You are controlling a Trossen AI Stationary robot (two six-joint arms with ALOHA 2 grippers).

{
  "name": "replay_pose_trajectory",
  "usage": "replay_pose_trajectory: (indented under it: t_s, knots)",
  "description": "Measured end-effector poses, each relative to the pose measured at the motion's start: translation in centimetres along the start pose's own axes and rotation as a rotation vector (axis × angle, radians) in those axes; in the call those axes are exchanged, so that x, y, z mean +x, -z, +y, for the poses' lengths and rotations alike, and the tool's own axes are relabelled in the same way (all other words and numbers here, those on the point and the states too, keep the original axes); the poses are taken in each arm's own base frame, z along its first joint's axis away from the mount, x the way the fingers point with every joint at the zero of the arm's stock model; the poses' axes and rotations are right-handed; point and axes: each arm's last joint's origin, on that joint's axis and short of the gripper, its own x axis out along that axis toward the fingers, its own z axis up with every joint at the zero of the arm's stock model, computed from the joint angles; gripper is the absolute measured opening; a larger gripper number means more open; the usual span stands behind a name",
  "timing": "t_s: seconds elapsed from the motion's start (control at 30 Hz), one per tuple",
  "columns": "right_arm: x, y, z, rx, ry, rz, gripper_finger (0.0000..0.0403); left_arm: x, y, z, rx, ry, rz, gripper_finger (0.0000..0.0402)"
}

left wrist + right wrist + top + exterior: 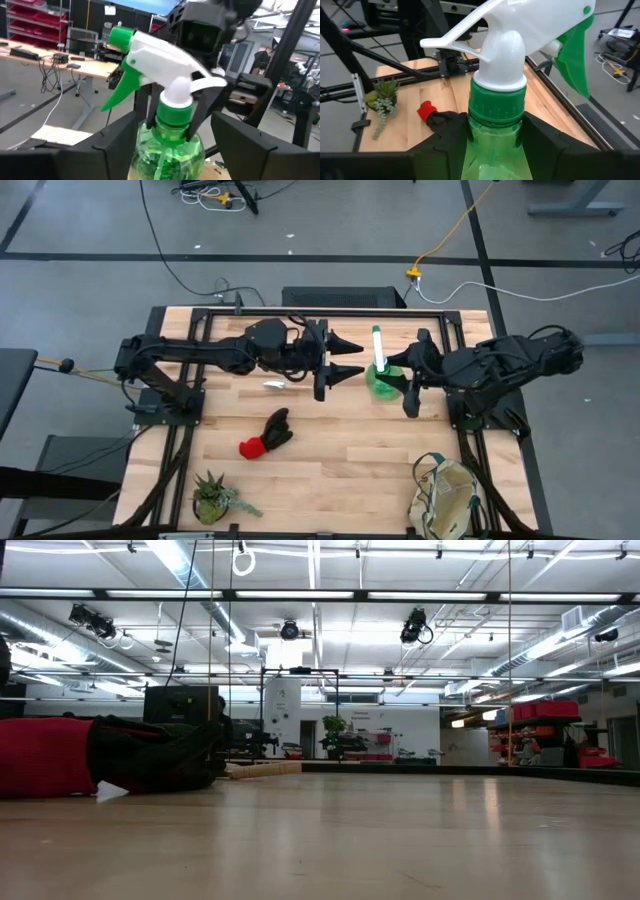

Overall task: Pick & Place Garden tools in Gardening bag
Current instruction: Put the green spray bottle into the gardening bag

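Note:
A bright green spray bottle with a white trigger head hangs above the middle of the table, and my right gripper is shut on it. My left gripper points level toward the table's right and is open. Its fingers stop just short of the bottle's shoulder. A red-and-black glove pair lies flat on the table nearer the front. The beige gardening bag stands at the near right corner. My right gripper pinches the bottle's clear green shoulder just below the screw cap between its two fingers. The fingers come from the table's right, slanting a little down. The bottle stands upright in the hold, trigger head on top, clear of the table.
A small spiky potted plant stands at the near left corner. A small white scrap lies left of centre. In the low view the glove fills the left. The black frame rail borders the far edge.

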Motion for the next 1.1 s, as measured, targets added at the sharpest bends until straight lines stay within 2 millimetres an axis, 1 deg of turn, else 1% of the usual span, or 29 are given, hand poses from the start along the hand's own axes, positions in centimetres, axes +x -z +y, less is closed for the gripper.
replay_pose_trajectory:
  t_s: [0.13, 0.37, 0.6, 0.87, 1.1]
  knots:
    - [0.7, 0.1, 0.3, -0.022, 0.040, 0.005, 0.0169, 0.3, 0.2, 0.1, -0.002, -0.001, -0.012, 0.0270]
    - [2.0, 0.4, 0.8, -0.043, 0.070, 0.026, 0.0169, 0.7, 0.7, 0.2, 0.001, -0.011, -0.003, 0.0265]
    - [2.5, -0.3, 1.2, -0.044, 0.084, -0.038, 0.0169, 1.1, 1.4, 0.3, -0.011, -0.016, 0.020, 0.0264]
    - [2.6, -0.4, 1.2, -0.040, 0.090, -0.049, 0.0169, 1.0, 0.9, 0.2, -0.002, -0.004, -0.024, 0.0264]
    - [3.3, -0.4, 1.5, -0.037, 0.094, -0.050, 0.0169, 1.0, 0.6, -0.1, 0.000, 0.011, -0.058, 0.0264]
